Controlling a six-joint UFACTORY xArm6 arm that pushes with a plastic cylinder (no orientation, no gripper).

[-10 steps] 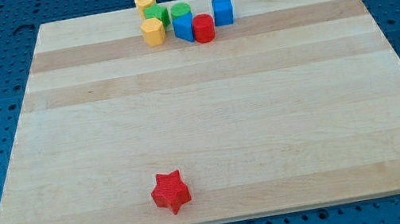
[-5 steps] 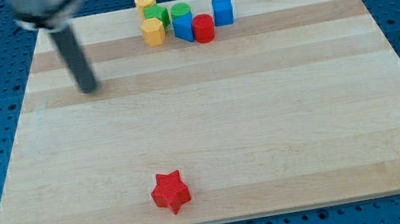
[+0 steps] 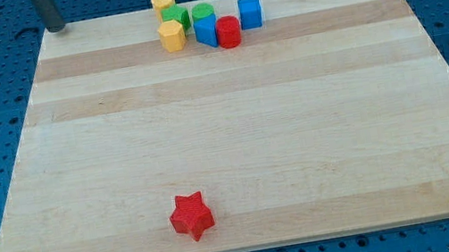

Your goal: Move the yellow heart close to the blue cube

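Observation:
The yellow heart [image 3: 163, 3] sits at the board's top edge, at the left end of a cluster of blocks. The blue cube [image 3: 250, 12] stands at the right end of that cluster, apart from the heart. My tip [image 3: 54, 28] is at the board's top left corner, well to the view's left of the heart and touching no block.
Between heart and cube lie two green blocks [image 3: 176, 17] [image 3: 203, 13], a yellow hexagonal block [image 3: 171, 36], a second blue block [image 3: 207, 31] and a red cylinder [image 3: 229, 31]. A red star [image 3: 191, 216] lies near the bottom edge of the wooden board [image 3: 235, 133].
My tip swept from the top right of the board to the left side, then up to the top left corner. No block has moved.

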